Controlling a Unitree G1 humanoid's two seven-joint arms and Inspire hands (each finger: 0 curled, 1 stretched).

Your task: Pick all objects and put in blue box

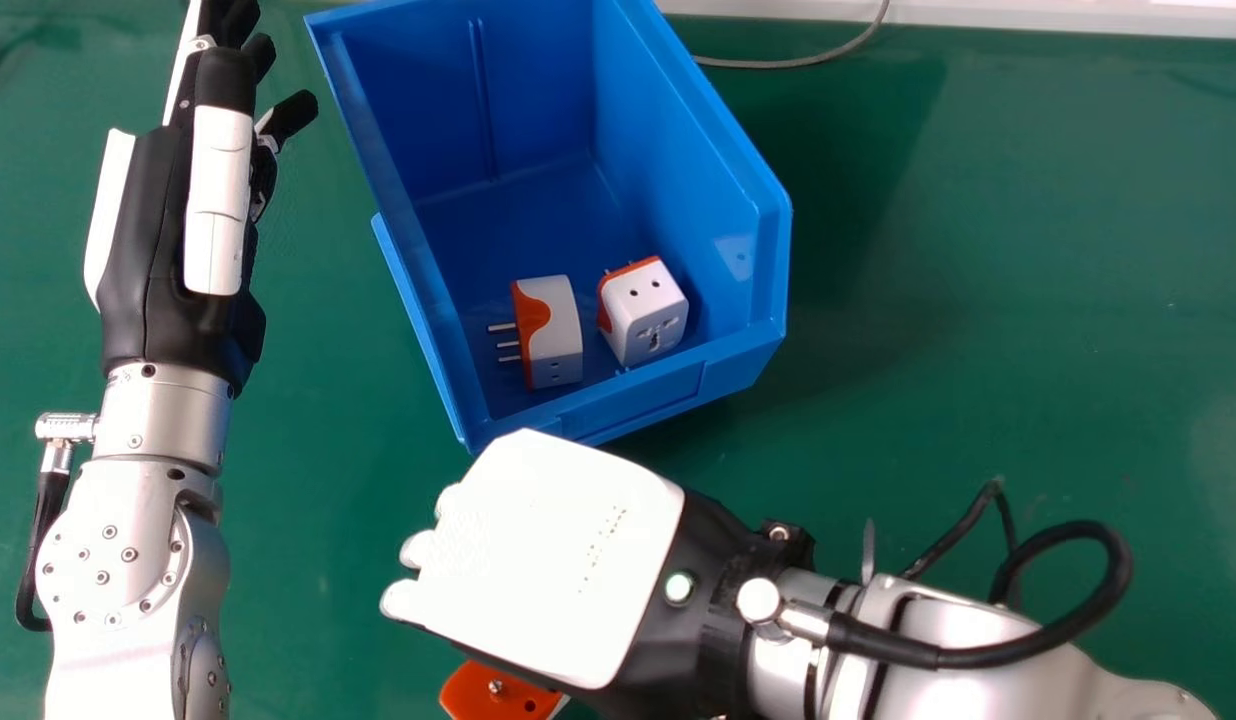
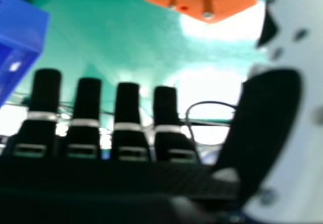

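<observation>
3 plugs seen. Plug 1 [image 1: 556,335] and plug 2 [image 1: 648,315] sit inside box [image 1: 633,400], close to its near wall: plug 1 toward the near left corner with pins pointing left, plug 2 just beside it on the right. Plug 3 [image 1: 498,692] looks to rest on table [image 1: 978,300], nearer the robot than the box's near left corner, pins up, part hidden by right hand [image 1: 558,560]. Right hand spread, fingers straight and apart, thumb off to the side, pinching nothing. Left hand [image 1: 143,240] idle beside the box's left edge, fingers fairly straight, also holding nothing. Step in hand, judged: grasp plug 3. To do it well, bring thumb and fingers to opposite side walls, keep off the pins, centre before closing, squeeze evenly; smooth casing may slip or roll if caught by a corner. Then lift above the box's near edge before crossing, lower beside the other 2, let go low so it doesn't bounce. Labels: 0 brands or words readable on plugs or box; tiny marks on right hand's back, too small to read.
</observation>
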